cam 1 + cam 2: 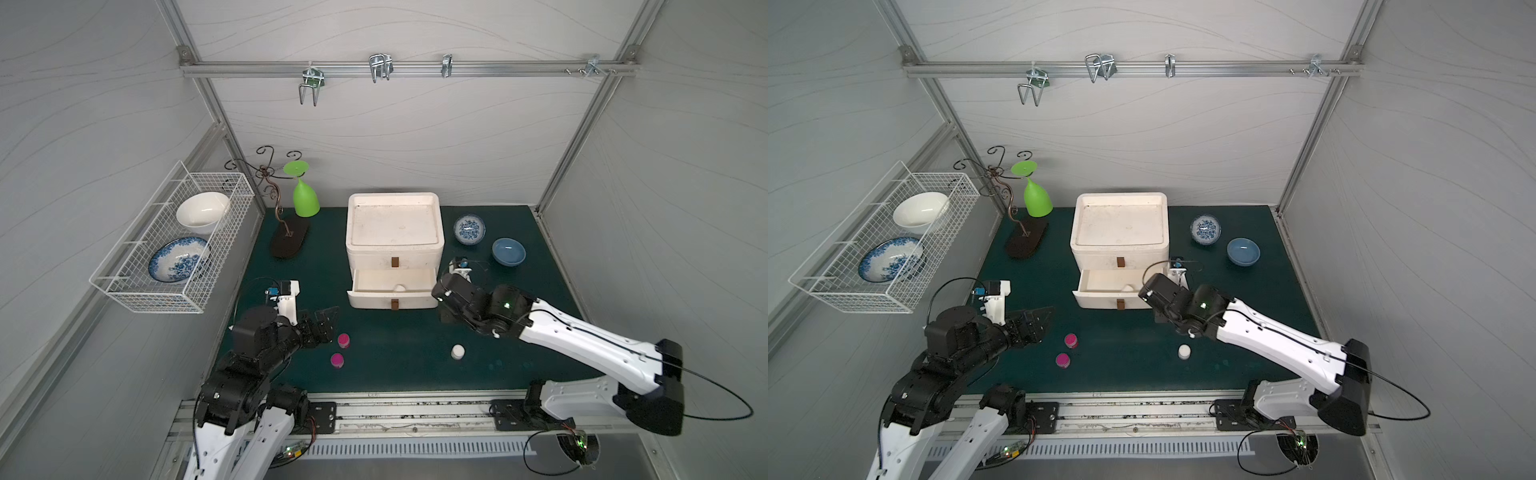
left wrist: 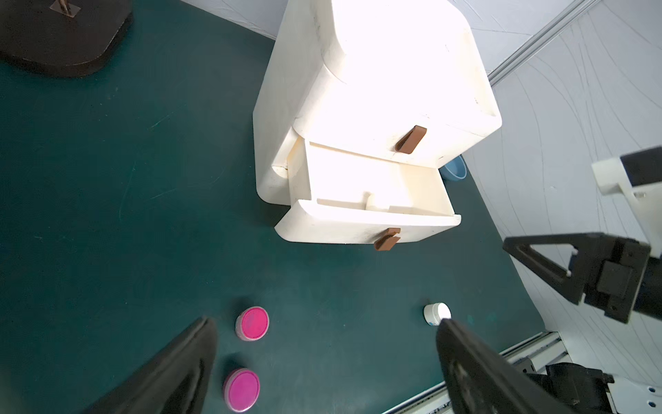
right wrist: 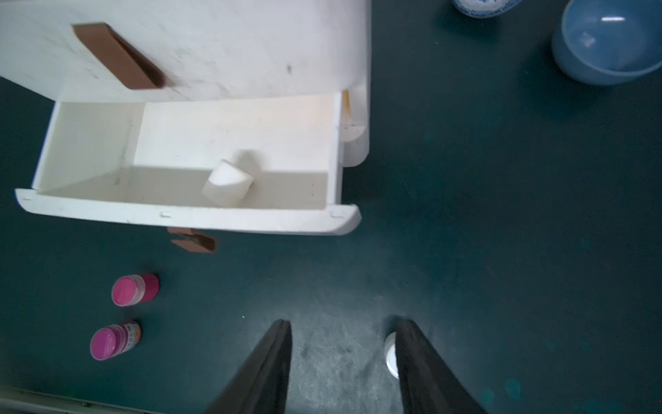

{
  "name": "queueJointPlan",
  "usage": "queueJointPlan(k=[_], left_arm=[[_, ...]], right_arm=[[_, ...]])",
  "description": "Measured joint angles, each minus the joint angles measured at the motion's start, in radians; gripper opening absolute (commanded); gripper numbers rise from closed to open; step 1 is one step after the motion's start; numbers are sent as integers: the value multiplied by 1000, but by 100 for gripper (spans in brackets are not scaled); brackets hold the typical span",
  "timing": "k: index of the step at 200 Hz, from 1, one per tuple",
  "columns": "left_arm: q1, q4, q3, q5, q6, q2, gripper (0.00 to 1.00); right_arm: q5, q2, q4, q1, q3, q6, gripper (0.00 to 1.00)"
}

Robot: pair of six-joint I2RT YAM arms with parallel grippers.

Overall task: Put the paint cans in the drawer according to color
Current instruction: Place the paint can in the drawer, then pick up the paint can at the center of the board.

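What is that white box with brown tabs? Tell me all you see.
The drawer chest is white, plastic-looking, with rounded corners and a recessed top. It stands upright on the green mat near the back wall. Brown tab handles mark its drawers: the upper shut, the lower pulled open with one white paint can tipped inside.

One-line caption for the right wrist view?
White paint can inside the open drawer; two magenta cans outside on the mat.
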Motion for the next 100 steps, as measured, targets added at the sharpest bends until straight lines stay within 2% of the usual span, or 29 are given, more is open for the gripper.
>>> queueJointPlan(k=[19, 42, 68, 100], left_arm=[[0, 0, 0, 0, 0, -3, 99], [0, 0, 0, 0, 0, -4, 99], [0, 0, 0, 0, 0, -4, 100], [0, 0, 0, -3, 0, -4, 99]], right_arm=[[-13, -86, -32, -1, -150, 35, 52], [-58, -119, -40, -2, -293, 51, 54], [-127, -115, -13, -2, -380, 53, 59], [-223, -63, 105, -1, -449, 39, 64]])
